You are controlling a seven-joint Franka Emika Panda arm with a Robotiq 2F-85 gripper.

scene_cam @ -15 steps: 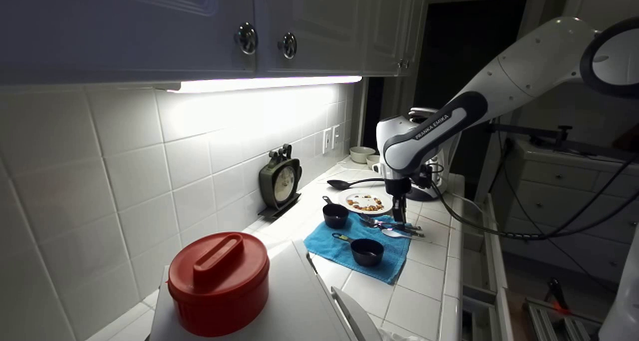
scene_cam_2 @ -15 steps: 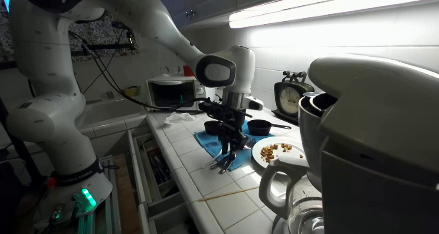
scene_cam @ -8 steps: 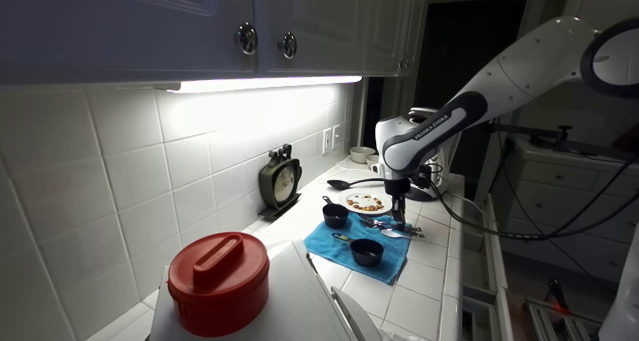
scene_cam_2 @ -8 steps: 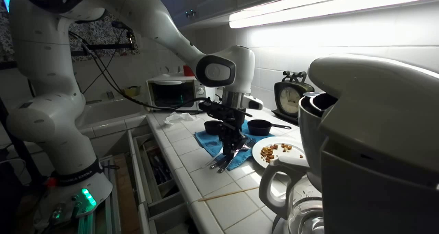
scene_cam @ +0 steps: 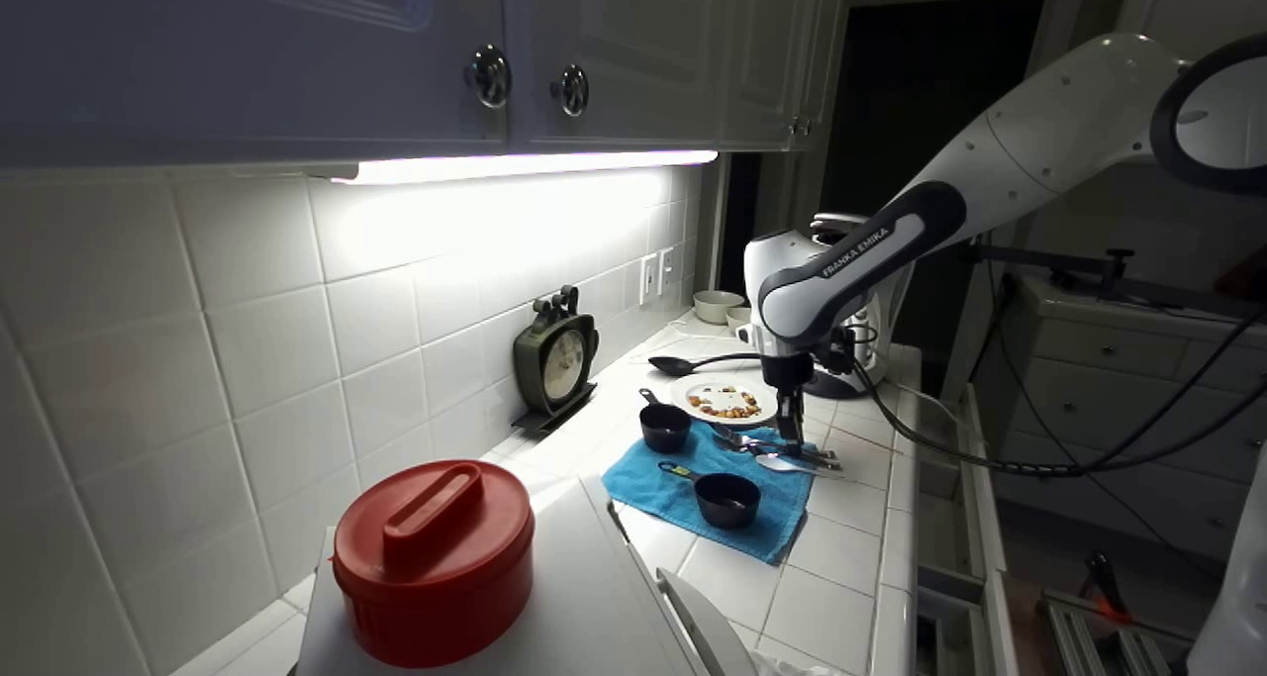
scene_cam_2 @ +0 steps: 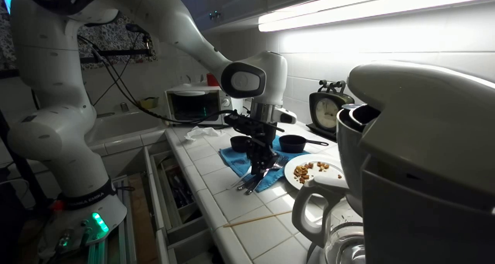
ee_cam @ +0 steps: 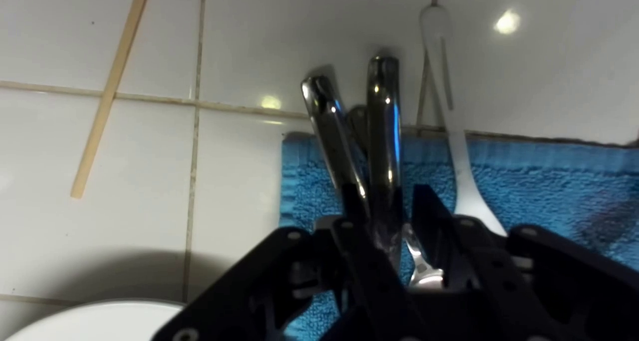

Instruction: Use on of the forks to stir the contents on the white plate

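The white plate [scene_cam_2: 326,175] lies beside the blue cloth [scene_cam: 633,473] with brownish nut pieces [scene_cam_2: 301,172] scattered on it. Its rim shows in the wrist view [ee_cam: 100,321]. Metal cutlery lies across the cloth's edge; a fork's tines [scene_cam_2: 281,162] show beside the gripper. My gripper [ee_cam: 389,198] points down, low over the cutlery, partly closed but with a gap. A metal handle [ee_cam: 383,111] stands between its fingers, nearer the left one; cloth shows between handle and right finger. Another metal handle [ee_cam: 329,126] runs by the left finger. Which handle belongs to the fork is hidden.
A white plastic utensil [ee_cam: 452,116] lies right of the handles. Small dark pans [scene_cam: 666,427] sit on the cloth. A wooden stick [scene_cam_2: 257,218] lies on the tiles. A coffee maker [scene_cam_2: 417,159], black spoon [scene_cam: 675,365] and scale [scene_cam: 556,359] stand around. A drawer [scene_cam_2: 176,202] is open below the counter.
Between one second and half a second ago the fingers came closer together, their tips lower, and the metal handles shifted slightly. Since then nothing visibly moved.
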